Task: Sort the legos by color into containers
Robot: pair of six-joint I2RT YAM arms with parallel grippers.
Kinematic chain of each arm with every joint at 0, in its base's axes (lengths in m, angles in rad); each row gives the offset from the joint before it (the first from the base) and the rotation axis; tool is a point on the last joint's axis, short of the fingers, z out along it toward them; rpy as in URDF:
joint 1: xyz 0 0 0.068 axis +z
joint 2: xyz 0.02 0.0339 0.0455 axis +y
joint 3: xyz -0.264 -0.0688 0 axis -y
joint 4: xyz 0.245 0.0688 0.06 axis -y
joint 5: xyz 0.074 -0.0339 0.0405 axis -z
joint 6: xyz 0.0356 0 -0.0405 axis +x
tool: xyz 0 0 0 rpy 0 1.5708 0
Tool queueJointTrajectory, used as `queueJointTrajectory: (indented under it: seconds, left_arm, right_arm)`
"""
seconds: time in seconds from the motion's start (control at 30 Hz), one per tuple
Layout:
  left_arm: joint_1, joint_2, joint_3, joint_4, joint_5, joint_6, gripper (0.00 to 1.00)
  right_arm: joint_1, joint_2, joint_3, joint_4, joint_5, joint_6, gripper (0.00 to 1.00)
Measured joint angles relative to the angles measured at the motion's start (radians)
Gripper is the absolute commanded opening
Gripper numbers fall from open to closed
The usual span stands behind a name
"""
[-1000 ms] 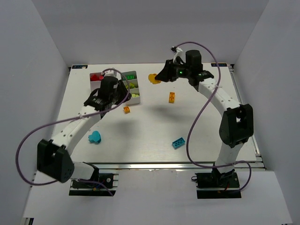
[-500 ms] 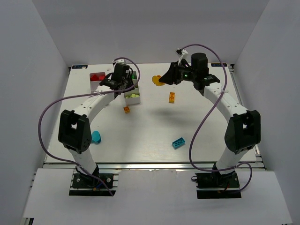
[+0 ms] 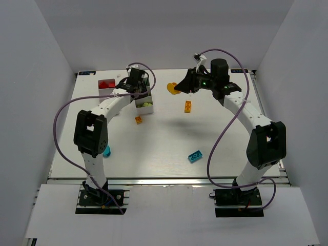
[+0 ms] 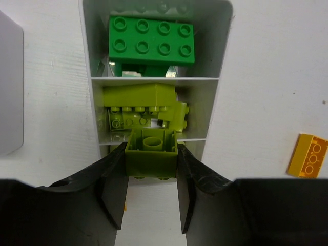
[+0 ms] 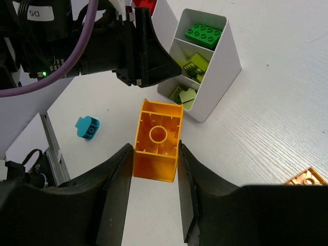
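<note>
My left gripper point(image 4: 151, 171) is opening around a lime-yellow lego point(image 4: 151, 152), hollow side up, over the near compartment of a white container point(image 4: 223, 77). Its middle compartment holds lime legos point(image 4: 143, 105), its far one a dark green lego point(image 4: 151, 40). In the top view this gripper point(image 3: 135, 85) hangs over that container point(image 3: 145, 97). My right gripper point(image 5: 155, 154) is shut on an orange lego point(image 5: 158, 139) held in the air, right of the container point(image 5: 218, 84). From above, the right gripper point(image 3: 178, 88) is at the table's far middle.
Loose on the table lie an orange lego point(image 3: 188, 106), a small orange one point(image 3: 138, 120), a cyan lego point(image 3: 195, 156) and a cyan piece point(image 3: 106, 149). Red legos point(image 3: 106, 83) sit in the second container at the far left. The enclosure's walls stand close behind.
My left arm has come down lower over the white container, carrying the lime lego. The right gripper shifted slightly right with its orange lego.
</note>
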Motion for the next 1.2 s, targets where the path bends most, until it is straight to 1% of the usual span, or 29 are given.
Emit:
queueJointTrajectory:
  seconds: [0.23,0.3,0.33,0.4,0.5,0.67,0.8,0.93,1.03,1.07,1.17,1.2]
  left_arm:
    - [0.005,0.033,0.059,0.0,-0.018,0.008,0.5]
    - [0.006,0.037,0.071,-0.001,-0.021,0.01,0.53]
    - [0.006,0.038,0.076,-0.002,-0.023,0.011,0.54]
    - [0.006,0.045,0.093,-0.004,-0.027,0.015,0.62]
    - [0.006,0.066,0.124,-0.004,-0.032,0.016,0.69]
    - [0.007,0.091,0.131,-0.01,-0.035,0.019,0.69]
    - [0.007,0.093,0.133,-0.02,-0.035,0.019,0.67]
    - [0.007,0.073,0.131,-0.021,-0.029,0.019,0.65]
    - [0.007,-0.021,0.062,0.002,-0.007,0.014,0.64]
    - [0.007,-0.063,0.03,0.012,0.005,0.011,0.66]
    - [0.014,-0.254,-0.129,0.072,0.069,-0.017,0.69]
    - [0.018,-0.318,-0.185,0.1,0.104,-0.034,0.71]
  right_arm:
    - [-0.008,0.0,-0.005,0.007,-0.003,0.001,0.0]
    - [-0.009,-0.002,-0.014,0.011,-0.004,0.002,0.0]
    - [-0.01,-0.002,-0.018,0.012,-0.006,0.002,0.0]
    - [-0.01,-0.002,-0.024,0.014,-0.007,0.002,0.0]
    - [-0.011,-0.005,-0.034,0.02,-0.007,0.002,0.0]
    - [-0.012,-0.006,-0.036,0.022,-0.012,0.002,0.0]
    - [-0.015,-0.006,-0.036,0.023,-0.027,-0.005,0.0]
    - [-0.016,-0.006,-0.036,0.023,-0.076,-0.062,0.0]
    - [-0.016,-0.006,-0.037,0.018,-0.15,-0.158,0.0]
    - [-0.016,-0.007,-0.037,0.012,-0.172,-0.196,0.0]
    - [-0.009,-0.016,-0.051,-0.033,-0.227,-0.338,0.0]
    - [-0.004,-0.018,-0.056,-0.055,-0.239,-0.397,0.0]
